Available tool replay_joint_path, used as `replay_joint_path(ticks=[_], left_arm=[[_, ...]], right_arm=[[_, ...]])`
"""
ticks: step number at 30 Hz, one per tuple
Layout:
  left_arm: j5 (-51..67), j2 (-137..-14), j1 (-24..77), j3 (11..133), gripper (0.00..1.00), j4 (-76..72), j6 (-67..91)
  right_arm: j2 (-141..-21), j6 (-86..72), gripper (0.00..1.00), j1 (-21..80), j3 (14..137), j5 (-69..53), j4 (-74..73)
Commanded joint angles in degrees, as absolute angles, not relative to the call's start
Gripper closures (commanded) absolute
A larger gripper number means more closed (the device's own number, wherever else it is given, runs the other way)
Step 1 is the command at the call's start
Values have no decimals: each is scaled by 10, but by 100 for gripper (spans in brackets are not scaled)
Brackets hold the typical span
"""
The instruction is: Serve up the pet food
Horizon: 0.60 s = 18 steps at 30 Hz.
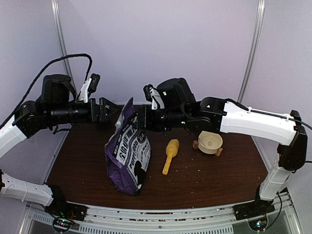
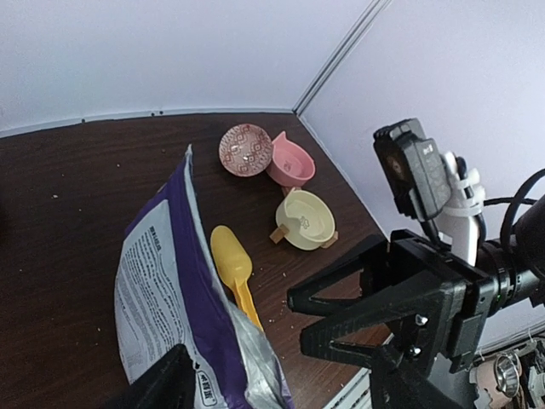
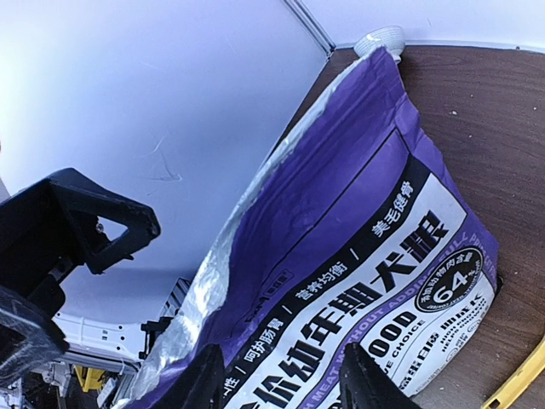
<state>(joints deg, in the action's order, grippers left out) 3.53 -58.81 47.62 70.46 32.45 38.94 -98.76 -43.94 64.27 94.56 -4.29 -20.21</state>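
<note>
The pet food is hidden; no kibble shows. The purple bag (image 1: 127,155) stands upright mid-table, its silver-lined top edge showing in the right wrist view (image 3: 341,213). My left gripper (image 1: 110,112) is open just left of the bag's top corner, and one of its fingers (image 2: 162,383) shows beside the bag (image 2: 162,281). My right gripper (image 1: 139,118) is open on the bag's right side, its own fingers spread in front of the printed face (image 3: 285,375). Neither gripper holds the bag. The yellow scoop (image 1: 170,154) lies flat to the right of the bag.
A cream bowl (image 1: 210,142) on small wooden feet sits right of the scoop. A patterned red bowl (image 2: 246,149) and a pink bowl (image 2: 291,160) stand behind it near the back right corner. Pale crumbs dot the brown table (image 1: 214,175).
</note>
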Motion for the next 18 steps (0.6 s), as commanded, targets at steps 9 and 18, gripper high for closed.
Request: replay_joint_path(ticks=[9,18], left_arm=[[31,-611,475,721,48,367,415],[31,-633,475,735,64,396,419]], right_arm=[[-964,-444,49,640,947,-22,-212],[-965,-442,48,639,948,-22,-214]])
